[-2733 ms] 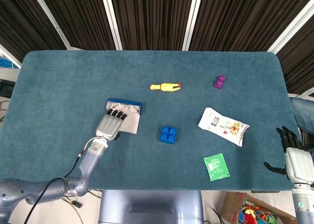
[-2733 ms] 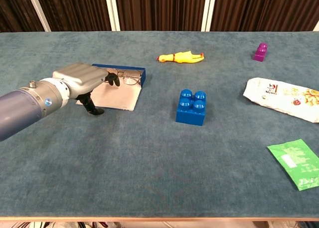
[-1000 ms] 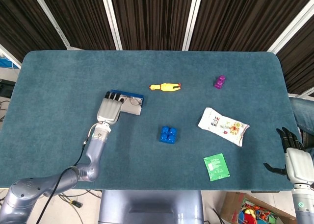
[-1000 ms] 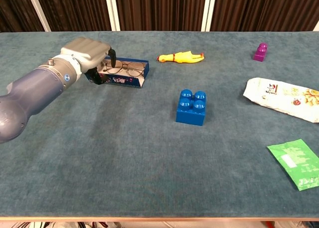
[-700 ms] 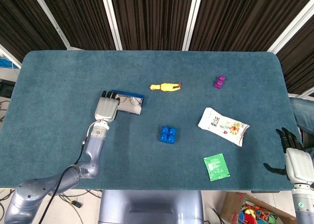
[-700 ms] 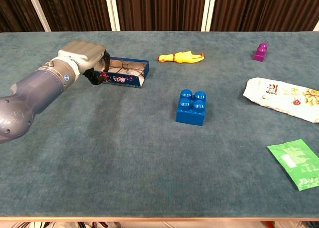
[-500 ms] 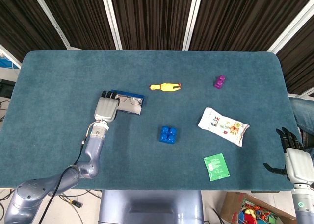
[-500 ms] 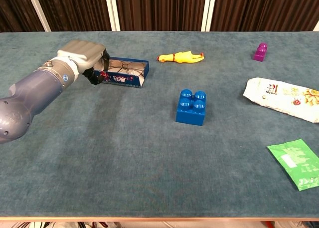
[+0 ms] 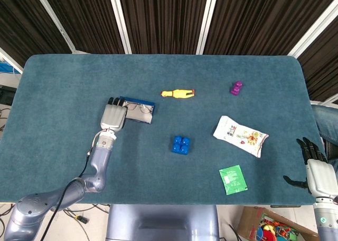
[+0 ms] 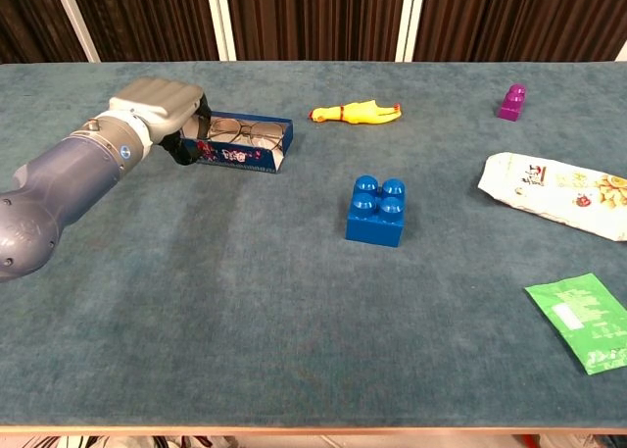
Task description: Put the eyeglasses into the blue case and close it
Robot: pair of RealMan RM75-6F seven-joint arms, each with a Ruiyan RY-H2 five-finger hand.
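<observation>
Head view: eyeglasses (image 9: pixel 138 108) lie inside blue case (image 9: pixel 136 110). Left hand (image 9: pixel 113 117) at case's left end, grip unclear. Right hand (image 9: pixel 317 172) far off, fingers spread, holding nothing.

Chest view: glasses in, case not shut yet.

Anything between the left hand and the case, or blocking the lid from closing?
Nothing visible. The left hand is already at the left end of the case, with the glasses lying inside.

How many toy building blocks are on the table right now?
2: a blue block near the table's middle, and a small purple block toward the far right. None appear hidden.
</observation>
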